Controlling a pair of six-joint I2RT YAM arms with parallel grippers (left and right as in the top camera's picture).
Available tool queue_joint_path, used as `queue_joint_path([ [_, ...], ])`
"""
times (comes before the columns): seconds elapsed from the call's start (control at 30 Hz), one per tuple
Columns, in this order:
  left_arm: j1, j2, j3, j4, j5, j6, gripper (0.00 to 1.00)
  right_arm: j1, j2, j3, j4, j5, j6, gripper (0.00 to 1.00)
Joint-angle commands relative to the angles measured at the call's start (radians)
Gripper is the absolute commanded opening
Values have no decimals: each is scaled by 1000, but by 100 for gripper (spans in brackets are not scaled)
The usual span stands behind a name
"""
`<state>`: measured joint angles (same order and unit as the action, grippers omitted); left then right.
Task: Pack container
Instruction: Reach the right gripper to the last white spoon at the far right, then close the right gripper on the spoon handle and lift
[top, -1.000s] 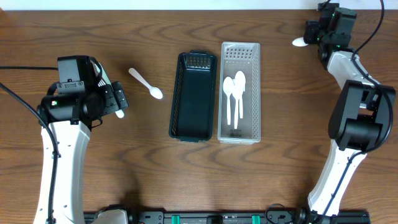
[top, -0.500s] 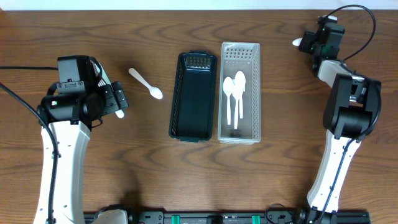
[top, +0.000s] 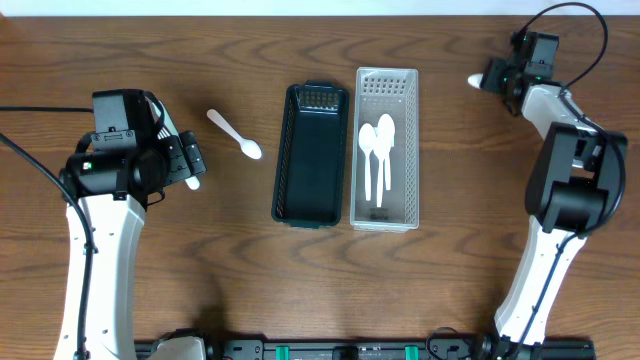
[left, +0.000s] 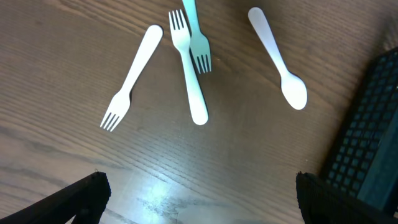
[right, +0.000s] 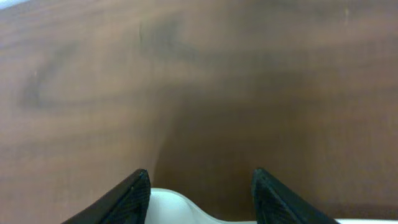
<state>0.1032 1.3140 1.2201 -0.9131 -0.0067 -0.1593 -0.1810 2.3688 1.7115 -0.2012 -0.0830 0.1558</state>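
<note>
Spoons (top: 385, 135) lie in the clear tray (top: 411, 160) beside the black basket (top: 311, 180), the right hand (right: 200, 198) reaches for a white utensil (top: 476, 80), and the left hand (left: 199, 196) is spread.

Robotics lab: cabled left arm (top: 98, 235) and right arm (top: 560, 190) at wood table (top: 220, 290).

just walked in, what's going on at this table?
It's packing cutlery into bins. The right gripper is at the far right corner of the table, part open around a white utensil, probably a spoon. The left gripper hangs open above three forks and a loose spoon, touching none of them. Three spoons lie in the clear tray. The black basket beside it looks empty.
</note>
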Motion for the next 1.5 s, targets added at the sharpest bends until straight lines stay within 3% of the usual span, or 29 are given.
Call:
queue_joint_path([
  [0.0, 5, 5, 13, -3, -5, 9, 98, -7, -117, -19, -87, 36, 4, 57],
  [0.27, 5, 5, 13, -3, -5, 9, 98, -8, -362, -19, -437, 113, 8, 59],
  [0.47, 5, 5, 13, -3, -5, 9, 98, -9, -410, -19, -587, 113, -8, 65],
  [0.63, 5, 5, 13, -3, -5, 9, 98, -23, -383, -20, -546, 109, -37, 67],
  [0.97, 5, 5, 13, -3, -5, 9, 98, -58, -248, -20, -193, 117, 8, 65],
  [1.47, 5, 5, 13, -3, -5, 9, 98, -61, -58, -20, -229, 101, 57, 60],
])
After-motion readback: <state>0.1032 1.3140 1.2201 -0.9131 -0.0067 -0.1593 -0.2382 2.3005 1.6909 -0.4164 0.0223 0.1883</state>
